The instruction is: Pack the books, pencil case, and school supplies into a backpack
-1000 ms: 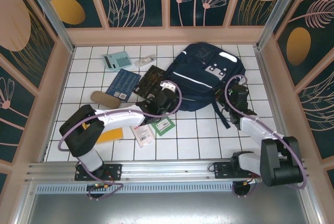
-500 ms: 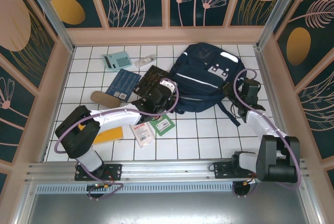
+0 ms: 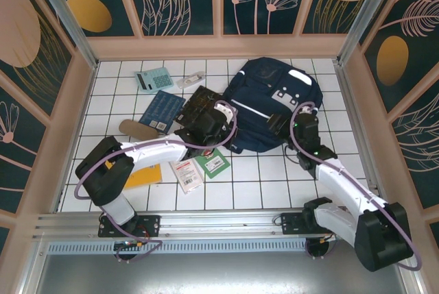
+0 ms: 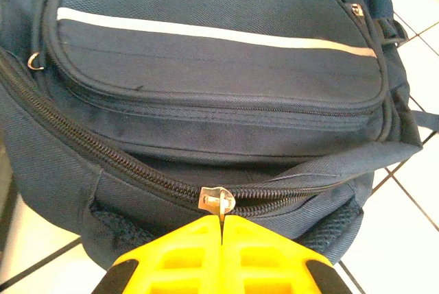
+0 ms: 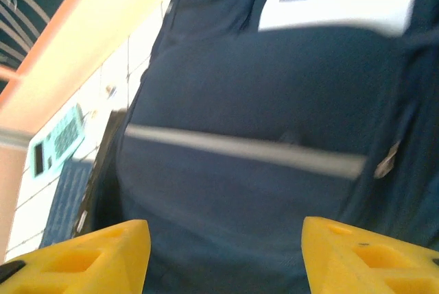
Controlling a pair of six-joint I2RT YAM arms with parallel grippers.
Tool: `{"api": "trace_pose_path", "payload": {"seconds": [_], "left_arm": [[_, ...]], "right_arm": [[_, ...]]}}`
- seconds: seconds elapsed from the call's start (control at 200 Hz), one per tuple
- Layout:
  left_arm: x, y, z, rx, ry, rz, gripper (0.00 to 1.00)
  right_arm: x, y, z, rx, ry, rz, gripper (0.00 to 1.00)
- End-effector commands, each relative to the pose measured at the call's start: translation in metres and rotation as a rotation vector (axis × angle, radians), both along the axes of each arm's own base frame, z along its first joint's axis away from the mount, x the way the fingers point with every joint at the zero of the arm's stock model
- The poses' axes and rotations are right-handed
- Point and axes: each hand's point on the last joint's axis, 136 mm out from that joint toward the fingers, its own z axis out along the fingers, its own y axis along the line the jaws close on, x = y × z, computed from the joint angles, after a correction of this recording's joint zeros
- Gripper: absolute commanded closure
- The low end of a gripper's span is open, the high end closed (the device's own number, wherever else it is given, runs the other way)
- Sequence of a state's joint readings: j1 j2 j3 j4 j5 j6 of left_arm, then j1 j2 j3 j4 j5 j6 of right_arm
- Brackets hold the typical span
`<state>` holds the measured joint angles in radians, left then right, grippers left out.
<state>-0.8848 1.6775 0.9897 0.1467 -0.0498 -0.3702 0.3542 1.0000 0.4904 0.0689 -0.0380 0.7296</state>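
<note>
**Left gripper** (image 4: pixel 221 238): yellow fingers pressed together, pinching the small metal zipper pull (image 4: pixel 217 200) on the near-left edge of the large navy-blue fabric backpack (image 4: pixel 219 54).

**Right gripper** (image 5: pixel 223 239): yellow fingers spread wide with nothing between them. It faces the backpack's front panel with its white stripe and grey-white patches, at the bag's near-right side. Whether it touches the fabric cannot be told.

**Backpack:** lies flat on the white tiled table (image 3: pixel 274 170), far and right of centre.

**Left of the bag, on the tiles:**
- Black flat book with gold print (image 3: pixel 199 101), just beside the bag.
- Dark blue flat book (image 3: pixel 163 109), next to the black one.
- Tan-brown rounded pencil case (image 3: pixel 137 129).
- Teal calculator with light keys (image 3: pixel 153 79).
- Small whitish clear packet (image 3: pixel 191 79).

**Nearer the arms:**
- Small green book (image 3: pixel 216 164).
- Long white-and-red pack (image 3: pixel 186 175).
- Orange-yellow flat book (image 3: pixel 145 177), partly under the left arm.
</note>
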Motion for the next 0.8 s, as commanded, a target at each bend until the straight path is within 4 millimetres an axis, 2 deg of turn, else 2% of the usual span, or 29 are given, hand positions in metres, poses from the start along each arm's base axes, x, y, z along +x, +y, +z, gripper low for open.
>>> {"api": "trace_pose_path", "payload": {"seconds": [0.0,0.105,0.185,0.355,0.606,0.661,0.731,0.796], "left_arm": [[-0.007,-0.029,0.028,-0.091,-0.047,-0.078,1.00],[-0.015,-0.033,0.023,-0.089,-0.041,-0.095,1.00],[-0.018,-0.034,0.018,-0.087,-0.032,-0.096,1.00],[-0.022,-0.036,0.011,-0.095,-0.020,-0.099,1.00],[-0.024,-0.036,0.005,-0.088,-0.013,-0.098,1.00],[-0.024,-0.037,0.007,-0.096,-0.016,-0.096,1.00],[-0.025,-0.039,0.009,-0.105,-0.016,-0.101,1.00],[-0.024,-0.039,0.009,-0.106,-0.015,-0.101,1.00]], "right_arm": [[-0.015,0.012,-0.018,0.022,0.068,-0.025,0.39],[-0.028,0.022,-0.031,0.037,0.121,-0.040,0.39],[-0.034,0.011,-0.042,0.015,0.169,-0.124,0.39],[-0.045,0.009,-0.061,0.004,0.255,-0.183,0.37],[-0.036,0.015,-0.053,0.062,0.238,-0.198,0.35],[-0.038,0.013,-0.056,0.062,0.252,-0.213,0.34],[-0.040,0.009,-0.062,0.068,0.267,-0.239,0.26],[-0.038,0.007,-0.067,0.087,0.275,-0.249,0.25]]}}
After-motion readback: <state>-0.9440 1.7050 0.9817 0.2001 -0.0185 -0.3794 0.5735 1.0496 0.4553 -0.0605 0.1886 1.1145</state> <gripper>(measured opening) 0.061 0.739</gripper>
